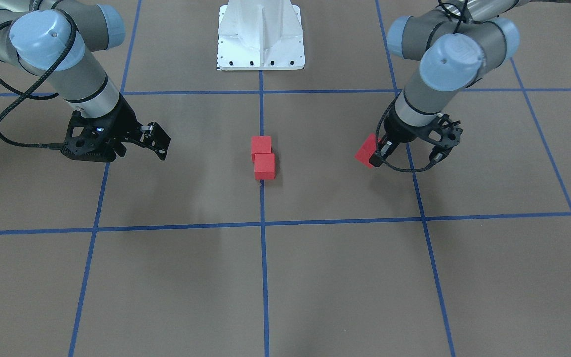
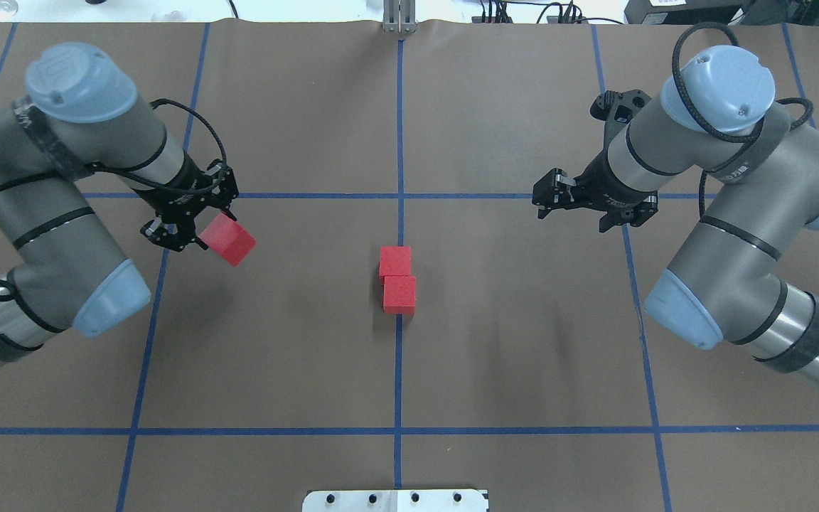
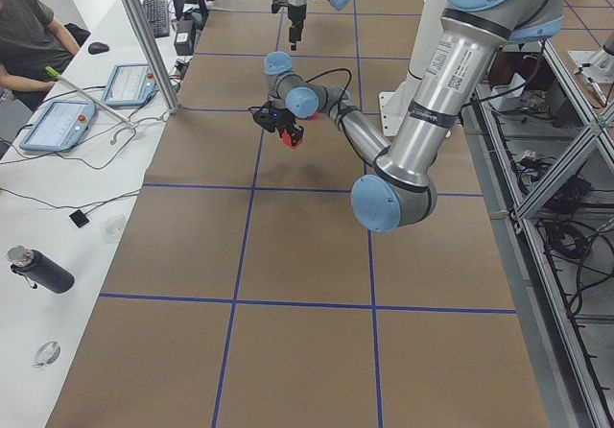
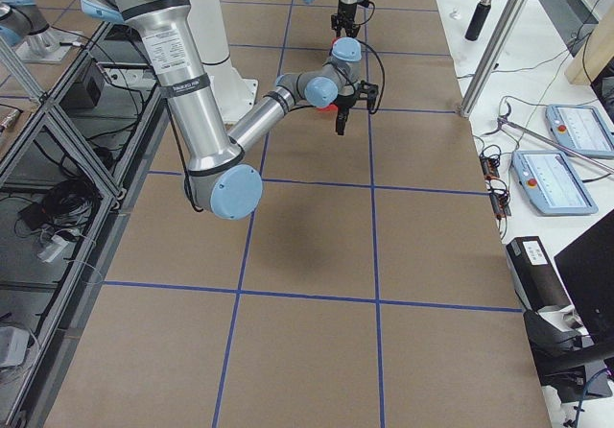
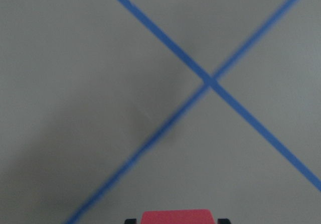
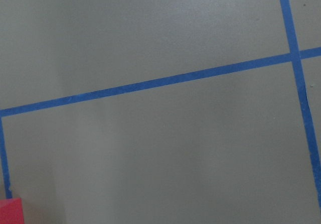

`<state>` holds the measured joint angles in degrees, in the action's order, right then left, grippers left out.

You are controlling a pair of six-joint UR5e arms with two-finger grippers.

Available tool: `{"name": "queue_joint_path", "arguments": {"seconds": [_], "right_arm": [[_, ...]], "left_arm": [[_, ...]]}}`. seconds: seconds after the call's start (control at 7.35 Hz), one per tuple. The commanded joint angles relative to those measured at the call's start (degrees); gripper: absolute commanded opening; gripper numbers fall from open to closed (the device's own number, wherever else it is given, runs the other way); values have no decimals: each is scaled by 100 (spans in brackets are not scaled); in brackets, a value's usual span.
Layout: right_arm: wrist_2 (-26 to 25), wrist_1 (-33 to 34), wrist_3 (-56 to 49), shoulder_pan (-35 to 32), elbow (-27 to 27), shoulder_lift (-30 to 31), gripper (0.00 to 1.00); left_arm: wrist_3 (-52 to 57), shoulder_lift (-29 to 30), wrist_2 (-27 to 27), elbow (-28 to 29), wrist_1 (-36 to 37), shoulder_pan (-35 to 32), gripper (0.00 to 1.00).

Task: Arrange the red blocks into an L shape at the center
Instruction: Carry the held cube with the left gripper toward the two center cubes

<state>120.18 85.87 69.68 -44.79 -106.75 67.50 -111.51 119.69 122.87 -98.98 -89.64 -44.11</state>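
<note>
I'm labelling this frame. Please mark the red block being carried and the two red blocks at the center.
Carried red block [image 2: 225, 237]: overhead view, its top face.
Center block nearer the robot [image 2: 400, 293]: overhead view, its top face.
Center block farther from the robot [image 2: 395, 260]: overhead view, its top face.

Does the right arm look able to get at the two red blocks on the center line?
Probably yes. The right gripper hangs empty beside the pair of red blocks, only bare table between them; the left gripper, holding the third red block, is off on the far side.
</note>
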Motion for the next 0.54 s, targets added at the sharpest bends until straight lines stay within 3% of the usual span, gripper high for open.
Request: {"name": "queue_joint_path", "arguments": {"seconds": [0.0,0.41], "right_arm": [[-3,0,2,-4,-4,9,100],[-3,0,2,-3,5,17,100]], "left_arm": [[-1499,651,-17,633,25,209,0],[-3251,1389,-429,1432,52,753,0]]}}
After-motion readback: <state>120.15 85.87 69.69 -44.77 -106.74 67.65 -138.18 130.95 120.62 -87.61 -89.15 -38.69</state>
